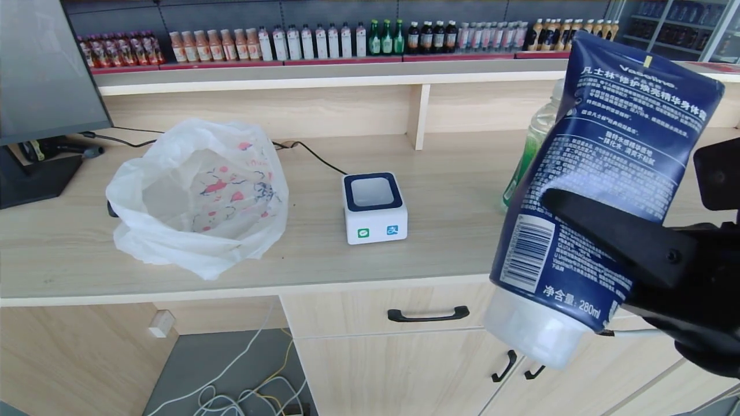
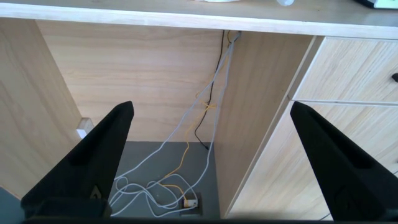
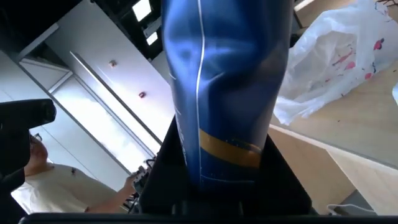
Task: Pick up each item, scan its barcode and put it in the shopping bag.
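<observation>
– Tube (image 1: 613, 133) first: where is it?
– Up in the air in front of and above the right part of the table (image 1: 451, 242), cap (image 1: 535, 329) down. The right hand (image 3: 221, 168) clamps it across its lower body, one finger on each flat side.
– Why gripped there?
– Probably so the barcode (image 1: 526, 248) is left uncovered; the near finger crosses just beside it, not over it.
– Scanner (image 1: 374, 208)?
– Mid-table, window up, well apart from the tube. My guess is that the barcode must be carried over and turned to face that window.
– Bag (image 1: 139, 231)?
– Left of the scanner, mouth open upward, ready to take a drop. A green bottle (image 1: 535, 144) stands on the table behind the tube.
– Left hand (image 2: 211, 106)?
– Spread wide, holding nothing. It hangs low before the recess under the table, where cables (image 2: 186, 143) hang, out of the way.
</observation>
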{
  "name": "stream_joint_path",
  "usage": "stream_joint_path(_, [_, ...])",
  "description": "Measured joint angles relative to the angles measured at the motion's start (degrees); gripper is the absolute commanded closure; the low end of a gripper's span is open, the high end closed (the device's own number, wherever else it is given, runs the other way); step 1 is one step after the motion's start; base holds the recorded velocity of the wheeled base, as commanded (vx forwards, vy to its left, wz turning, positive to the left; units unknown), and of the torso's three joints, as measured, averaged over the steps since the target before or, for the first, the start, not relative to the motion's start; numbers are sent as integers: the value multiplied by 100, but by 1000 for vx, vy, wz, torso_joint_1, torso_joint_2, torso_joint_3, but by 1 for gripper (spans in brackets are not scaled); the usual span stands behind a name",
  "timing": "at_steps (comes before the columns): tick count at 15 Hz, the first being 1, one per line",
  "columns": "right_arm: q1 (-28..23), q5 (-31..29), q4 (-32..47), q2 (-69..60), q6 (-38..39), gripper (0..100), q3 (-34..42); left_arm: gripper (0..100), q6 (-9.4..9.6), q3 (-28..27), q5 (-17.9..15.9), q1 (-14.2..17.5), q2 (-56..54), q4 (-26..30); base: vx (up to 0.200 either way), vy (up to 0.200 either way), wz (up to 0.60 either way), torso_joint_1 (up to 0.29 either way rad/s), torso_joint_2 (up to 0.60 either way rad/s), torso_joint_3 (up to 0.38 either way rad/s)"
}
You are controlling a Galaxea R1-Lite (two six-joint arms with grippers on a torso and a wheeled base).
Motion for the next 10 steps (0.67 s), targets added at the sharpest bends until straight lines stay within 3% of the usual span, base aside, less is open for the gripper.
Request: stream_joint_path(10, [922, 2, -112, 319, 973, 100, -545, 0, 0, 0, 0, 0, 0, 0, 0, 0, 0, 0, 0, 0])
